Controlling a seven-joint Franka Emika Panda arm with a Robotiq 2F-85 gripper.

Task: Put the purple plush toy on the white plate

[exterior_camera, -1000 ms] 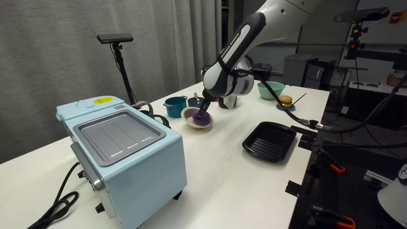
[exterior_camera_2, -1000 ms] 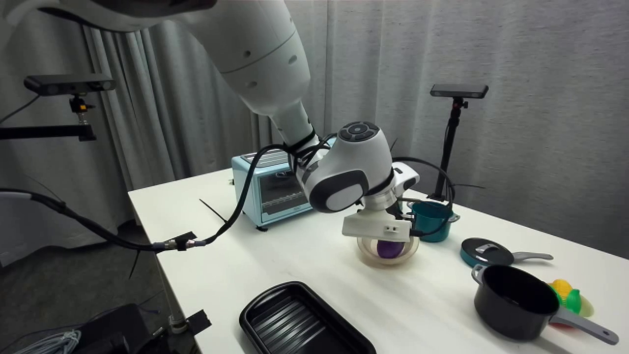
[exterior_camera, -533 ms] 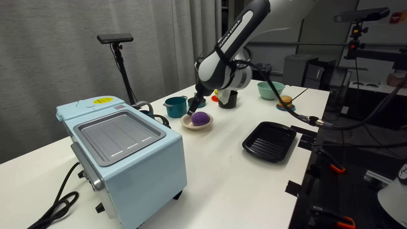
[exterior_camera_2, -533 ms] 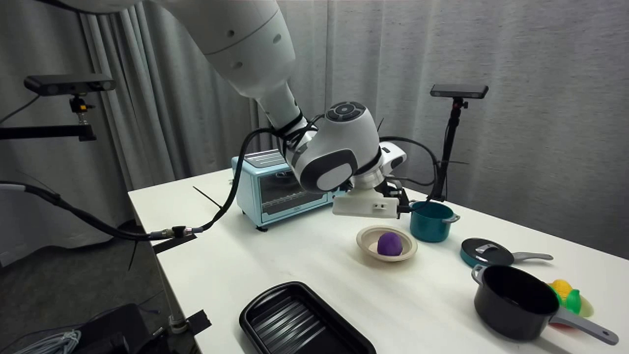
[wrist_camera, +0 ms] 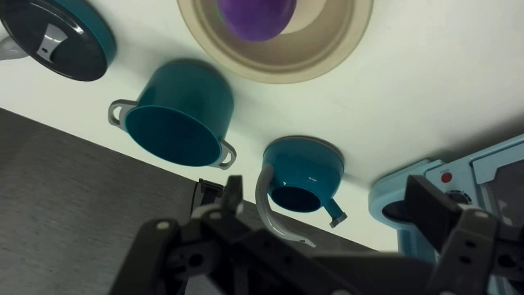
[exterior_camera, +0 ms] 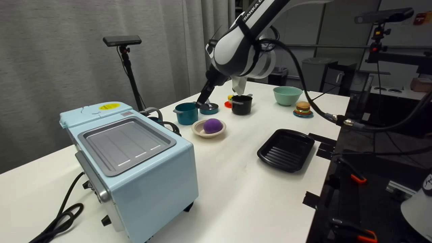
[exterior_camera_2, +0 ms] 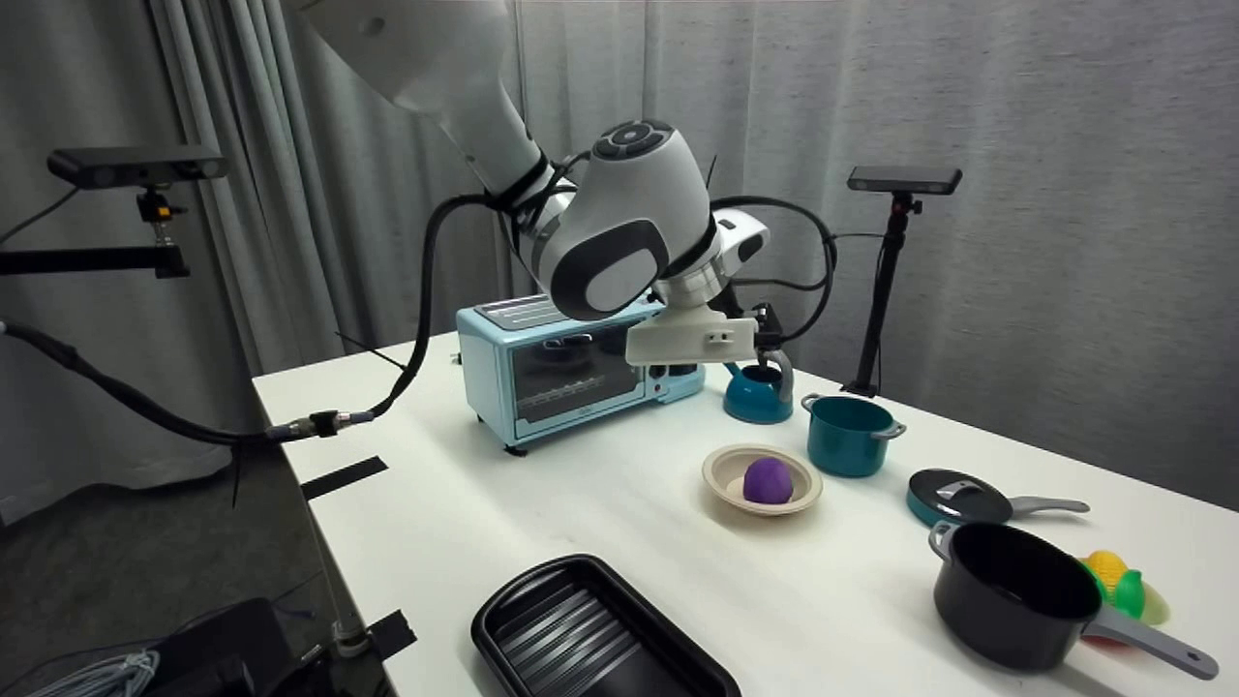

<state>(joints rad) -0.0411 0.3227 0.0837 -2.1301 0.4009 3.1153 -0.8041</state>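
Note:
The purple plush toy (exterior_camera: 212, 126) sits inside the white plate, a cream dish with a low rim (exterior_camera: 205, 135), flat on the table. Both also show in an exterior view, the toy (exterior_camera_2: 768, 481) towards the right side of the plate (exterior_camera_2: 721, 476). In the wrist view the toy (wrist_camera: 258, 16) and plate (wrist_camera: 282, 73) are at the top edge, partly cut off. My gripper (wrist_camera: 327, 192) is open and empty, with its two fingers wide apart. It hangs in the air above and apart from the plate, as an exterior view shows (exterior_camera: 199, 103).
A teal pot (exterior_camera_2: 848, 436) and a teal kettle (exterior_camera_2: 758, 395) stand close to the plate. The light blue oven (exterior_camera_2: 571, 373) is nearby. A black ribbed tray (exterior_camera: 287, 150), a lidded teal pan (exterior_camera_2: 958, 496), a black pot (exterior_camera_2: 1016, 595) and a mint bowl (exterior_camera: 287, 95) are on the table.
One second ago my gripper was at the toy and the plate was tilted. The gripper has risen up and away. The plate now lies flat with the toy in it.

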